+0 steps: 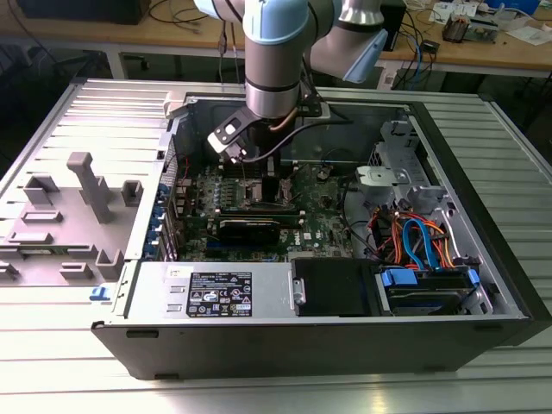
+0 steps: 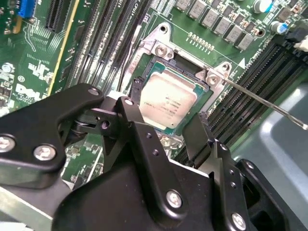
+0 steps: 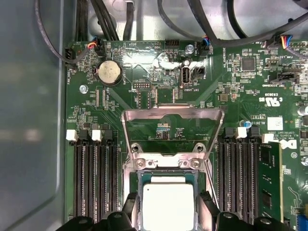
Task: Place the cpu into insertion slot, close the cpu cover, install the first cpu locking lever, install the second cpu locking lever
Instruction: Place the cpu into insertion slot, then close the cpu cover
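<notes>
On the ribbed metal table (image 1: 276,392): a computer case (image 1: 345,349) lies on its side with no top panel, its insides facing up.
Robot arm (image 1: 276,60): pale blue and grey, it reaches straight down into the case near the back wall, a little toward the exterior view's left.
Green circuit board (image 3: 144,96): it covers the case floor under the arm, with black cables along one edge.
Memory slots (image 3: 94,178): long, narrow black rows flank the socket on two sides; a green memory stick (image 3: 269,183) stands in one group.
Gripper (image 2: 164,112) (image 3: 168,206): black, directly above the socket; whether it grips or is loose cannot be told.
Cpu cover (image 3: 173,112): a silvery frame with a large window stands open, tilted up from the socket's hinge edge.
Insertion slot (image 3: 166,162): a square socket with a silvery rim, between the memory slot groups.
Cpu (image 3: 168,192): the silver-topped chip sits level inside the insertion slot, right under the gripper.
Locking lever (image 2: 269,103): a thin silver rod runs from a socket corner out over the memory slots.
Coin battery (image 3: 109,73): a round silver disc near the board's cabled edge.
</notes>
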You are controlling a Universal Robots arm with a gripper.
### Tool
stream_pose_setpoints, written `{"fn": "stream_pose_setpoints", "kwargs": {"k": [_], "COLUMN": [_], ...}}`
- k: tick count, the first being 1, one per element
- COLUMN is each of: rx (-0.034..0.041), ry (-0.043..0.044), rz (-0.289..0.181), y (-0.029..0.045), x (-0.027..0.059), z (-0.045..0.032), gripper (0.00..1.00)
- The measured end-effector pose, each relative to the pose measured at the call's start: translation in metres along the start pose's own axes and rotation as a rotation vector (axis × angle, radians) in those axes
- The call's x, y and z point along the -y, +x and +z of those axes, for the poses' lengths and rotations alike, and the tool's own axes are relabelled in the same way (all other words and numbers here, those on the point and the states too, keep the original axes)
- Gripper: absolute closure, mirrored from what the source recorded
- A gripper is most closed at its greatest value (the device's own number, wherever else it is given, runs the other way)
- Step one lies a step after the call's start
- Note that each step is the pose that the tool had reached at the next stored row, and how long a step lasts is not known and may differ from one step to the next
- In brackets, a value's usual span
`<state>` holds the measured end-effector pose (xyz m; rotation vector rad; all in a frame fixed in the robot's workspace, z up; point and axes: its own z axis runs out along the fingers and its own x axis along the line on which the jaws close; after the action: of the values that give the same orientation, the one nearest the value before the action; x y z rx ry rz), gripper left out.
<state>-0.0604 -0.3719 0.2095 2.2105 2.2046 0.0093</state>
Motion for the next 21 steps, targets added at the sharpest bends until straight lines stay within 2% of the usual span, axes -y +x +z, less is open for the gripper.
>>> {"fn": "stream_pose_setpoints", "kwargs": {"k": [3,4,6,7,10,11,12,21], "rx": [0.0001,0.0001,-0.0002,-0.0002,0.0000,0.0000,0.0000,0.0001], "ry": [0.0001,0.0001,0.0000,-0.0001,0.0000,0.0001,0.0001,-0.0001], "rz": [0.000,0.000,0.000,0.000,0.000,0.000,0.000,0.000], "y": [-0.0001,-0.0001,0.0000,0.0000,-0.0001,-0.0001,-0.0001,-0.0001], "x": [-0.0001,-0.0002,-0.0002,-0.0002,-0.0002,-0.0002,-0.0002,-0.0004], "z": [-0.0061,-0.0086,-0.0089,-0.0089,-0.0091,-0.0091,-0.0091,-0.0099], "gripper": [0.40,0.53,0.65,0.65,0.83,0.83,0.89,0.89]}}
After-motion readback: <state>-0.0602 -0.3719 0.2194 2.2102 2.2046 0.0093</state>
